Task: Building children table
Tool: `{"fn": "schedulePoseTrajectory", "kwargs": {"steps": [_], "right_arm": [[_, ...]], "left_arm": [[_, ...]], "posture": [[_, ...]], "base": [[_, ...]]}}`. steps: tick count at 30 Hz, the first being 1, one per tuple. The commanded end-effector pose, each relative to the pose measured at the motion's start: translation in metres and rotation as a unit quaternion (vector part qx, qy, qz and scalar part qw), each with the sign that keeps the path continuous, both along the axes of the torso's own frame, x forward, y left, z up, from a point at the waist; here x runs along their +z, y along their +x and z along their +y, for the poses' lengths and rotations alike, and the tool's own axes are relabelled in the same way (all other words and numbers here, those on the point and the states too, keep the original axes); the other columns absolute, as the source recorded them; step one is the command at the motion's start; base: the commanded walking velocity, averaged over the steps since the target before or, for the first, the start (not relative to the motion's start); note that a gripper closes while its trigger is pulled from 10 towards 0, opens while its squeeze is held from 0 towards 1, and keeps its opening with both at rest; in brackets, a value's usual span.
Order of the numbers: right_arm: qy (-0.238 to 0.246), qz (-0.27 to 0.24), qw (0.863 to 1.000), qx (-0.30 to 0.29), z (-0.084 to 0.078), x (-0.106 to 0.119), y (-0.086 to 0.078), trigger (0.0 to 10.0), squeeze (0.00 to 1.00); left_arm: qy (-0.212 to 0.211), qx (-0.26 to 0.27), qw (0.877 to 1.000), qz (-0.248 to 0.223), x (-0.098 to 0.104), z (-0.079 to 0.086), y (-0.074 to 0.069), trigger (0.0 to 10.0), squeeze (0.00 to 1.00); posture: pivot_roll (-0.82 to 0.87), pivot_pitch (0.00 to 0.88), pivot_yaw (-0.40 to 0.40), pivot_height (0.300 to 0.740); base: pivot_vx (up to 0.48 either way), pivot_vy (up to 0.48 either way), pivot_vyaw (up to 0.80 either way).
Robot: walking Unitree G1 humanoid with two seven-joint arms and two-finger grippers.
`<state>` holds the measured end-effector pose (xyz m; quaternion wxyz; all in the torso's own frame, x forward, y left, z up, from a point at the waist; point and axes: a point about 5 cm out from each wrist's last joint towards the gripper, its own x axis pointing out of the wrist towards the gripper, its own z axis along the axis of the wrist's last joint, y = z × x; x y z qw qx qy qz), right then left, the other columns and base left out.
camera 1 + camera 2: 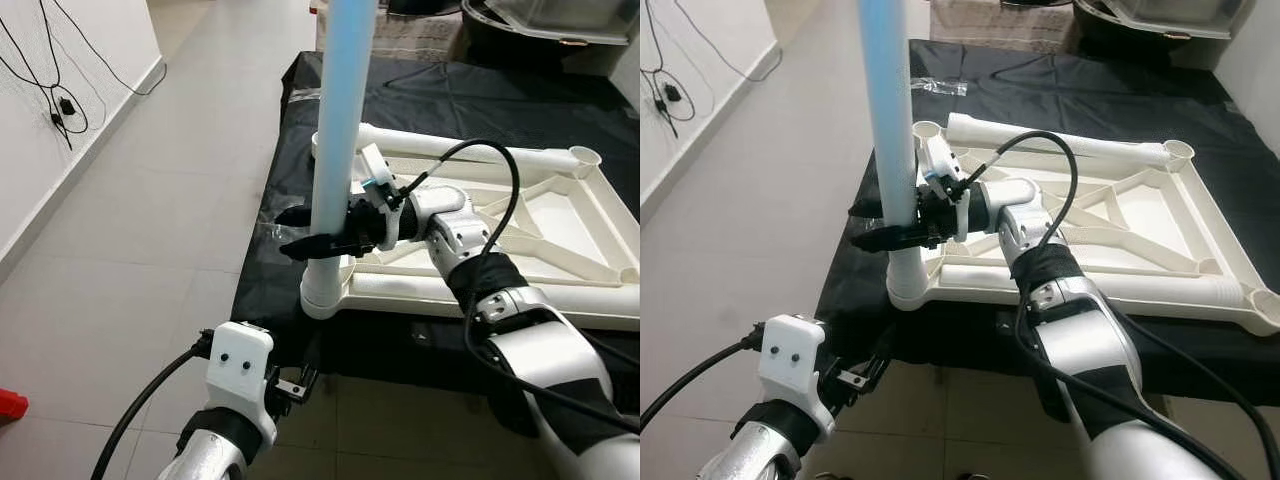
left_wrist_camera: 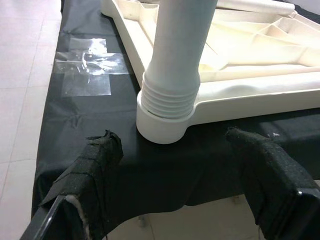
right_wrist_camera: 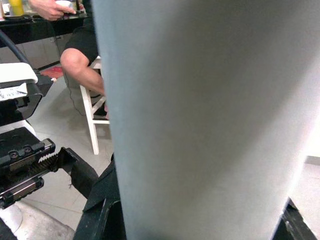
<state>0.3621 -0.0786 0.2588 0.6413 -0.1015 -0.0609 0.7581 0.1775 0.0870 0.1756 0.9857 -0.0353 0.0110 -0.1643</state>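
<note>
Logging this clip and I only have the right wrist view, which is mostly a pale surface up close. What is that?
Observer: The light blue table leg, standing upright in a corner socket of the upside-down white tabletop.
Operator: Is it held?
Observer: Yes, the right gripper is shut on it just above the socket.
Operator: And the left arm?
Observer: The left gripper hovers open, low, at the edge of the black cloth, facing that socket.

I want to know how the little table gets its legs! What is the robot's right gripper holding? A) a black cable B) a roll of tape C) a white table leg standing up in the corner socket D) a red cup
C: the right gripper is shut around the upright table leg, which stands in the tabletop's corner socket.
</note>
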Motion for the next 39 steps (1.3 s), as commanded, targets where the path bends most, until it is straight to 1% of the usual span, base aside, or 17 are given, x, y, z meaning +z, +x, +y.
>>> {"fn": "schedulePoseTrajectory", "kwargs": {"steps": [1, 6, 8, 11, 15, 19, 21, 22, 24, 25, 26, 27, 28, 32, 37, 38, 39], "right_arm": [[-0.02, 0.045, 0.999, 0.008, 0.003, -0.024, -0.002, 10.0, 0.0], [-0.003, 0.046, 0.999, -0.012, -0.002, -0.027, 0.0, 10.0, 0.0], [0.009, 0.045, 0.998, -0.044, -0.008, -0.028, 0.002, 10.0, 0.0], [0.014, 0.043, 0.997, -0.058, -0.01, -0.029, 0.003, 10.0, 0.0], [0.026, 0.035, 0.996, -0.081, -0.015, -0.03, 0.004, 10.0, 0.0], [0.049, 0.012, 0.991, -0.122, -0.019, -0.03, 0.003, 10.0, 0.0], [0.049, 0.012, 0.991, -0.122, -0.019, -0.03, 0.003, 10.0, 0.0], [0.05, 0.0, 0.987, -0.152, -0.021, -0.033, 0.001, 10.0, 0.0], [0.05, 0.0, 0.987, -0.152, -0.021, -0.033, 0.001, 10.0, 0.0], [0.035, -0.012, 0.978, -0.207, -0.023, -0.038, 0.004, 10.0, 0.0], [0.035, -0.012, 0.978, -0.207, -0.023, -0.038, 0.004, 10.0, 0.0], [0.032, -0.017, 0.971, -0.234, -0.023, -0.039, 0.005, 10.0, 0.0], [0.029, -0.015, 0.969, -0.245, -0.022, -0.04, 0.005, 10.0, 0.0], [0.021, -0.009, 0.967, -0.253, -0.018, -0.042, 0.003, 10.0, 0.0], [0.016, 0.007, 0.964, -0.264, -0.013, -0.043, 0.005, 10.0, 0.0], [0.016, 0.016, 0.965, -0.26, -0.011, -0.044, 0.005, 10.0, 0.0], [0.016, 0.035, 0.969, -0.243, -0.007, -0.047, 0.004, 10.0, 0.0]], "left_arm": [[0.008, 0.002, 1.0, 0.005, -0.001, 0.0, -0.002, 10.0, 0.0], [0.01, 0.004, 1.0, 0.004, -0.001, 0.001, 0.0, 10.0, 0.0], [0.011, 0.006, 1.0, 0.002, -0.002, 0.002, 0.002, 10.0, 0.0], [0.012, 0.006, 1.0, 0.0, -0.002, 0.002, 0.003, 10.0, 0.0], [0.013, 0.006, 1.0, -0.002, -0.002, 0.003, 0.006, 10.0, 0.0], [0.016, 0.005, 1.0, -0.007, -0.001, 0.004, 0.011, 10.0, 0.0], [0.016, 0.005, 1.0, -0.007, -0.001, 0.004, 0.011, 10.0, 0.0], [0.019, 0.005, 1.0, -0.009, -0.001, 0.005, 0.013, 10.0, 0.0], [0.019, 0.005, 1.0, -0.009, -0.001, 0.005, 0.013, 10.0, 0.0], [0.02, 0.006, 1.0, -0.011, -0.001, 0.005, 0.015, 10.0, 0.0], [0.02, 0.006, 1.0, -0.011, -0.001, 0.005, 0.015, 10.0, 0.0], [0.02, 0.006, 1.0, -0.011, -0.001, 0.006, 0.015, 10.0, 0.0], [0.019, 0.007, 1.0, -0.011, -0.001, 0.006, 0.015, 10.0, 0.0], [0.018, 0.006, 1.0, -0.011, -0.001, 0.006, 0.016, 10.0, 0.0], [0.018, 0.007, 1.0, -0.012, -0.001, 0.005, 0.016, 10.0, 0.0], [0.018, 0.007, 1.0, -0.012, -0.001, 0.006, 0.016, 10.0, 0.0], [0.018, 0.009, 1.0, -0.012, -0.001, 0.006, 0.016, 10.0, 0.0]], "posture": [[0.17, 0.208, -0.078, 0.74], [0.17, 0.201, -0.077, 0.74], [0.16, 0.193, -0.076, 0.74], [0.16, 0.19, -0.074, 0.74], [0.15, 0.185, -0.073, 0.74], [0.14, 0.184, -0.068, 0.74], [0.14, 0.184, -0.068, 0.74], [0.14, 0.183, -0.065, 0.74], [0.14, 0.183, -0.065, 0.74], [0.14, 0.184, -0.062, 0.74], [0.14, 0.184, -0.062, 0.74], [0.14, 0.184, -0.062, 0.74], [0.13, 0.186, -0.062, 0.74], [0.13, 0.188, -0.06, 0.74], [0.13, 0.19, -0.065, 0.74], [0.13, 0.193, -0.067, 0.74], [0.13, 0.195, -0.067, 0.74]], "base": [[0.0, 0.0, 0.0], [0.0, 0.0, 0.0], [0.0, 0.0, 0.0], [0.0, 0.0, 0.0], [0.0, 0.0, 0.0], [0.0, 0.0, 0.0], [0.0, 0.0, 0.0], [0.0, 0.0, 0.0], [0.0, 0.0, 0.0], [0.0, 0.0, 0.0], [0.0, 0.0, 0.0], [0.0, 0.0, 0.0], [0.0, 0.0, 0.0], [0.0, 0.0, 0.0], [0.0, 0.0, 0.0], [0.0, 0.0, 0.0], [0.0, 0.0, 0.0]]}}
